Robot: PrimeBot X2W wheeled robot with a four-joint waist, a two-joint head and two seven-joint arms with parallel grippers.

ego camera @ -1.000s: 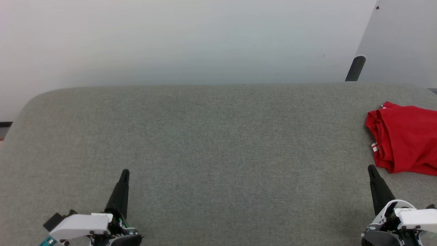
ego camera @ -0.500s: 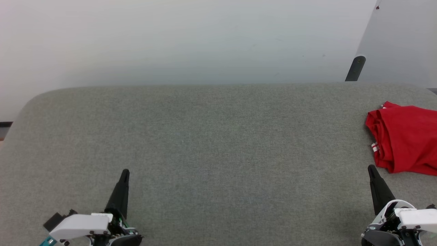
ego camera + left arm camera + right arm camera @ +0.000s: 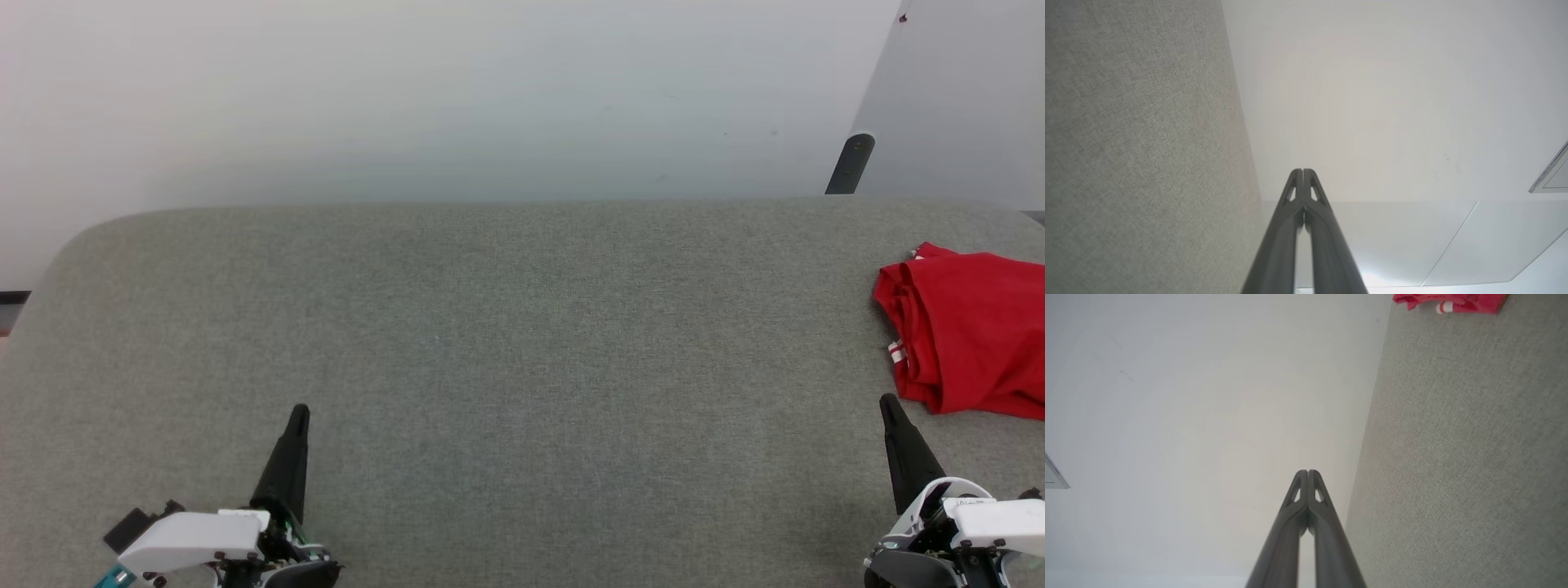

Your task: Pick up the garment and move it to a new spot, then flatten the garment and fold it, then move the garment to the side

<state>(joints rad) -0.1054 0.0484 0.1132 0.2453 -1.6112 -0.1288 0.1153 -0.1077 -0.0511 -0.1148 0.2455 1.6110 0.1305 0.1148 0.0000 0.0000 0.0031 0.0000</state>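
The red garment [image 3: 971, 331] lies folded at the right edge of the grey fabric table [image 3: 506, 343], a bit of white-and-red striped trim showing at its left side; part of it runs past the head view's right border. In the right wrist view its edge [image 3: 1449, 301] shows at the top. My right gripper [image 3: 887, 402] is shut and empty, just in front of and left of the garment, apart from it; its tips [image 3: 1307, 472] are pressed together. My left gripper [image 3: 300, 411] is shut and empty near the table's front left, its tips [image 3: 1303, 170] also together.
A pale wall [image 3: 457, 98] rises behind the table's far edge. A dark post [image 3: 850, 163] stands beyond the back right corner beside a slanted grey panel [image 3: 963, 98]. The table's left corners are rounded.
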